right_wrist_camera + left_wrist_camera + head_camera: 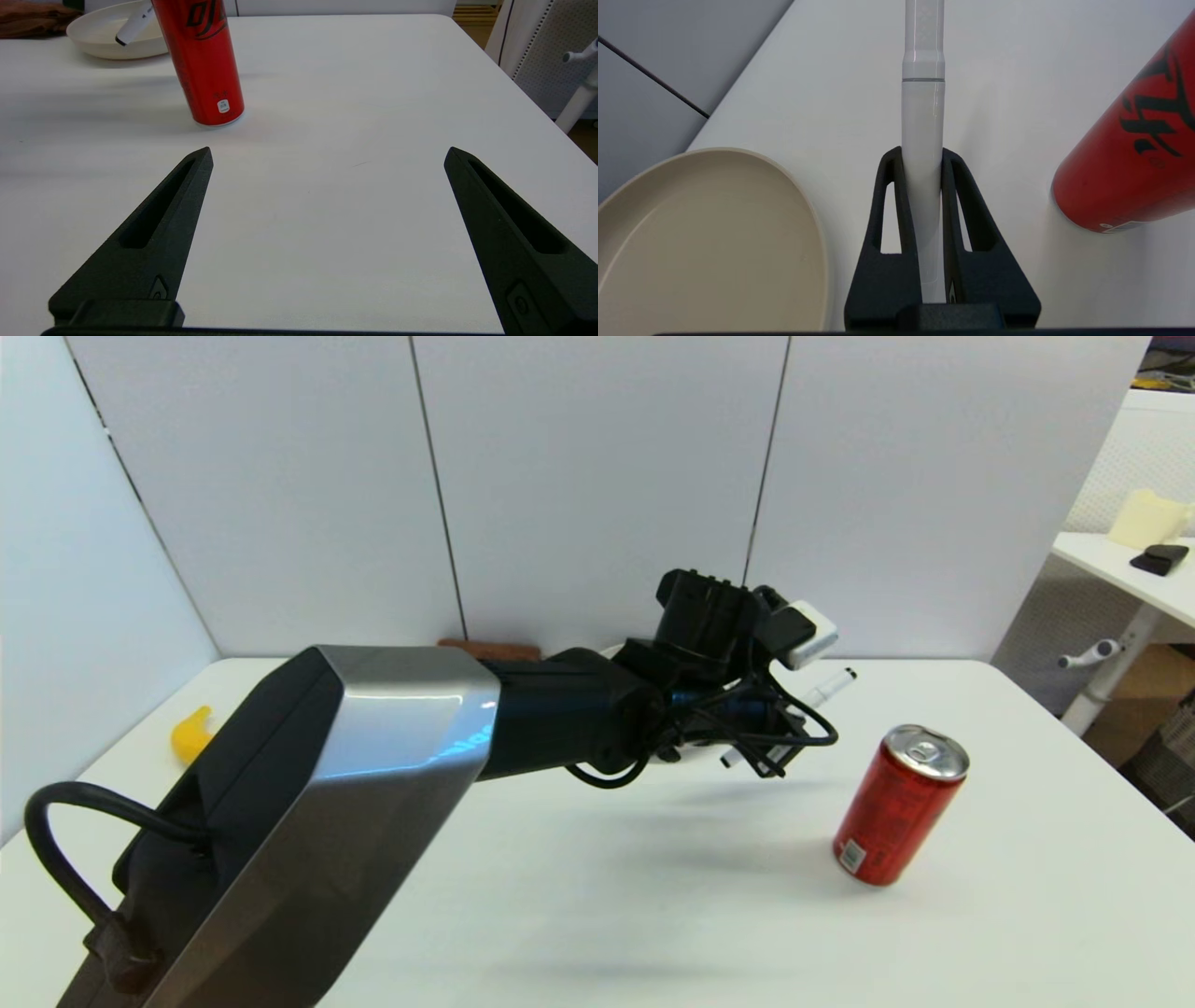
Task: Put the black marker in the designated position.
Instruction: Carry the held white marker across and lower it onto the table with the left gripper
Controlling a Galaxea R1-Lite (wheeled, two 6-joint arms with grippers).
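Black marker (923, 140), a slim white-barrelled plastic pen with small black tips, sits clamped between the two long black fingers (896, 196) of the left gripper (923, 161), which are closed on its barrel near one end while the rest of the pen runs straight out past the fingertips. It is carried in the air above the white table (579, 896), not resting on anything.

Taking the shallow round beige plate (714, 233) as the landmark: the held pen hangs just beside the plate's rim, on the side facing the upright red drinks can (1134, 154), roughly between the two. The can stands near the plate, apart from the pen. A folded brown cloth (490, 649) lies to the left of the plate, against the wall panels. A yellow banana-like object (191, 733) lies well away from the plate, beyond the left arm.

The designated spot is not marked; the plate looks the likeliest target. If so, doing this well means swinging the pen sideways over the plate's middle, away from the can, lowering until the barrel lies nearly level with the plate floor, then opening the fingers gently so it does not roll over the rim.

The right gripper (327, 154) waits low over the table, well away from the plate, fingers spread wide and empty.
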